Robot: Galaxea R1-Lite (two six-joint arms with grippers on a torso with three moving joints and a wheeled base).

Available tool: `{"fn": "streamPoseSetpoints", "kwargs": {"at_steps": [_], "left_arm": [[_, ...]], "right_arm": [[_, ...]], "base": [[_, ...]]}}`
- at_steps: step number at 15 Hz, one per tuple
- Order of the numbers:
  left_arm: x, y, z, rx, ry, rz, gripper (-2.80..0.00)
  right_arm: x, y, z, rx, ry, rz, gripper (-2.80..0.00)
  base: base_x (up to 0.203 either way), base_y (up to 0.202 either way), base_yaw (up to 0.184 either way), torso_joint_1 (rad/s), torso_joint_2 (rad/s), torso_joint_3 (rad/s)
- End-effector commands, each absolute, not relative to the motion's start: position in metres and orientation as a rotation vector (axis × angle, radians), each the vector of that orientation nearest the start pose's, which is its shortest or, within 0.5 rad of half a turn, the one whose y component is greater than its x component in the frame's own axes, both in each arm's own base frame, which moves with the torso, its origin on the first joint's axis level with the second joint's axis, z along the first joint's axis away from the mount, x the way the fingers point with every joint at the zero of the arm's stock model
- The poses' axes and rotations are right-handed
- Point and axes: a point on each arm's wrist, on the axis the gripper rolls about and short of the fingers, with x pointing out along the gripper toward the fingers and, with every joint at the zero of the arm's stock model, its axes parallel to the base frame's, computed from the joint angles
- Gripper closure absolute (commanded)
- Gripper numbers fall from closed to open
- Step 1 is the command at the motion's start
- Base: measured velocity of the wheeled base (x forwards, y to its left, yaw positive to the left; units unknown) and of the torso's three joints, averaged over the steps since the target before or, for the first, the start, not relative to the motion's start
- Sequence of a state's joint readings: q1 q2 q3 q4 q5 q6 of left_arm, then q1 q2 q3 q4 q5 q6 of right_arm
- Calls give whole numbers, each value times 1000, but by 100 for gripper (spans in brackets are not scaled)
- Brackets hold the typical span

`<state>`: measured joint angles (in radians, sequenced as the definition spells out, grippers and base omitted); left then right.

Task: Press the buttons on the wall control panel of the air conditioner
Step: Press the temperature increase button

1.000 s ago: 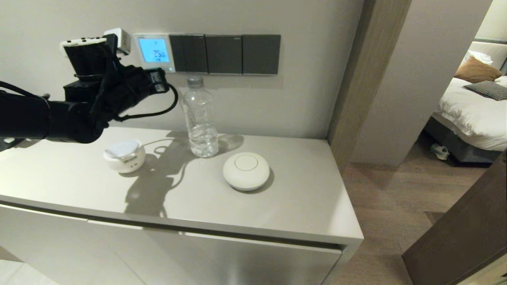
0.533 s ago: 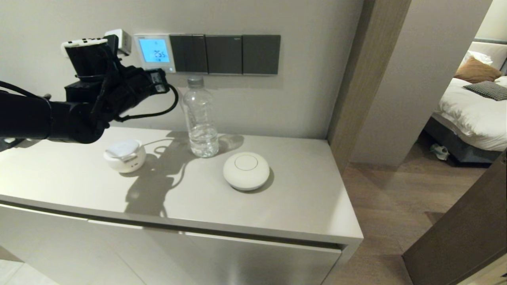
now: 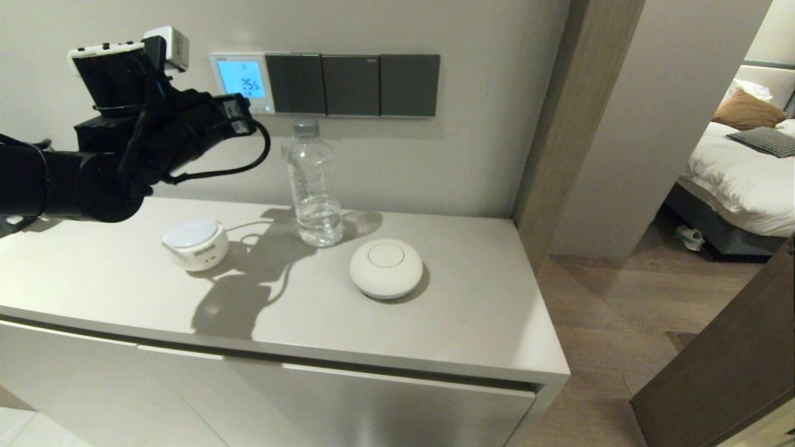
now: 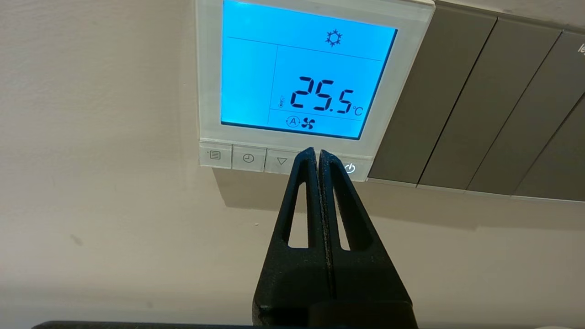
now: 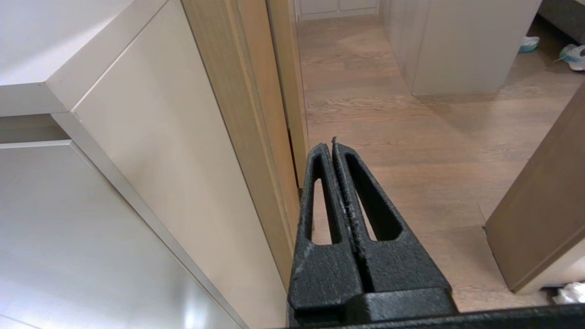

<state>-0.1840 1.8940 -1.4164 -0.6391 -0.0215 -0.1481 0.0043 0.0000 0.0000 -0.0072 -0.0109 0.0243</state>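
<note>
Left black gripper (image 4: 316, 153), fingers pressed together, tips in front of pale grey-white buttons (image 4: 248, 158) under small square white wall thermostat (image 4: 208, 68) reading 25.5; right black gripper (image 5: 332, 145) likewise clenched, near cabinet-top height.

Left arm (image 3: 68, 180) raised and stretched forward, wrist level, left gripper (image 4: 316, 153) pointing ahead with both black fingers (image 4: 304, 183) pressed flat together. Right gripper (image 5: 332, 145) held near cabinet-top height and pointing nearly level, fingers likewise closed tip to tip, holding nothing.
</note>
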Motion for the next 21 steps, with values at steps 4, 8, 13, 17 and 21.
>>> {"fn": "streamPoseSetpoints", "kwargs": {"at_steps": [4, 8, 13, 17, 21], "left_arm": [[387, -72, 281, -159, -133, -216, 0], [397, -74, 270, -157, -110, -214, 0], [404, -75, 265, -156, -101, -212, 0], [402, -75, 267, -157, -106, -211, 0], [389, -73, 280, -160, -134, -212, 0]], "right_arm": [[-23, 0, 75, 25, -5, -6, 0], [-23, 0, 75, 25, -5, -6, 0], [-23, 0, 75, 25, -5, -6, 0], [-23, 0, 75, 25, -5, -6, 0], [-23, 0, 76, 25, -5, -6, 0]], "base": [[0, 0, 0, 0, 0, 0], [0, 0, 0, 0, 0, 0], [0, 0, 0, 0, 0, 0], [0, 0, 0, 0, 0, 0], [0, 0, 0, 0, 0, 0]]}}
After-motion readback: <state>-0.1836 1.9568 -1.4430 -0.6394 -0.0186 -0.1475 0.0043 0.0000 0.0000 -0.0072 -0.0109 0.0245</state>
